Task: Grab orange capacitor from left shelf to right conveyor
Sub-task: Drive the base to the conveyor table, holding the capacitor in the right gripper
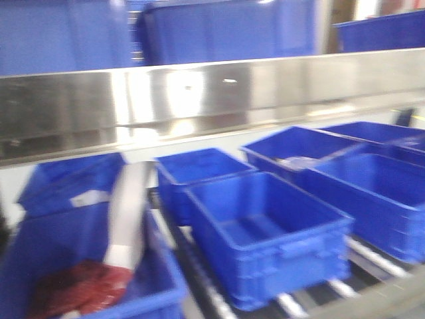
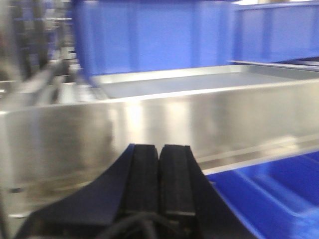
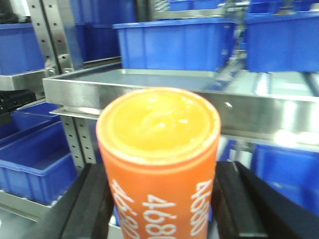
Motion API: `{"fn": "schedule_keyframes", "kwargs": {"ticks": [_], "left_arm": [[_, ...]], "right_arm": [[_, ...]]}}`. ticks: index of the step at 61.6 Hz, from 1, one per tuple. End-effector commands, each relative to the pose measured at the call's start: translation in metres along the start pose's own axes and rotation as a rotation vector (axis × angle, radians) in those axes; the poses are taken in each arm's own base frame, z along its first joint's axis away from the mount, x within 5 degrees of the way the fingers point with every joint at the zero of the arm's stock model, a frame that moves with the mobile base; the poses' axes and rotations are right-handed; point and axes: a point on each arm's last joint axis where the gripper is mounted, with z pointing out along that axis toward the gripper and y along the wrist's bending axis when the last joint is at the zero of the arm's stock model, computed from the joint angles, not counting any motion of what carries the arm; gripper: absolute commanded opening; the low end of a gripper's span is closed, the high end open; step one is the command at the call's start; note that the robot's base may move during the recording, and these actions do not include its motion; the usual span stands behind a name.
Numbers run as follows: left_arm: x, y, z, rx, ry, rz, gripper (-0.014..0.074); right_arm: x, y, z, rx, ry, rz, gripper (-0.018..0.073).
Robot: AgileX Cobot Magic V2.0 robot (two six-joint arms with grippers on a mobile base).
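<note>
The orange capacitor with white "4680" print stands upright between the black fingers of my right gripper, which is shut on its sides and holds it in front of a steel shelf. My left gripper is shut and empty, its pads pressed together, just before the mirror-like front face of the steel shelf. The shelf face also spans the front view. Neither gripper shows in the front view. The dark conveyor belt is out of view.
Several blue plastic bins sit on rollers below the shelf, one at the left holding red material. More blue bins stand on the shelves behind. A perforated steel upright stands at the left.
</note>
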Motion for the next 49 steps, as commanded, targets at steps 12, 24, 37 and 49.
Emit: {"fn": "schedule_keyframes", "kwargs": {"ticks": [12, 24, 37, 49], "left_arm": [[-0.0011, 0.0001, -0.0002, 0.000, -0.075, -0.003, -0.0126], [-0.0011, 0.0001, -0.0002, 0.000, -0.075, -0.003, -0.0126], [-0.0011, 0.0001, -0.0002, 0.000, -0.075, -0.003, -0.0126], [-0.0011, 0.0001, -0.0002, 0.000, -0.075, -0.003, -0.0126]], "right_arm": [[-0.0164, 0.0021, -0.0046, -0.010, -0.115, -0.011, 0.0052], [-0.0164, 0.0021, -0.0046, -0.010, -0.115, -0.011, 0.0052], [-0.0164, 0.0021, -0.0046, -0.010, -0.115, -0.011, 0.0052], [-0.0164, 0.0021, -0.0046, -0.010, -0.115, -0.011, 0.0052]]}}
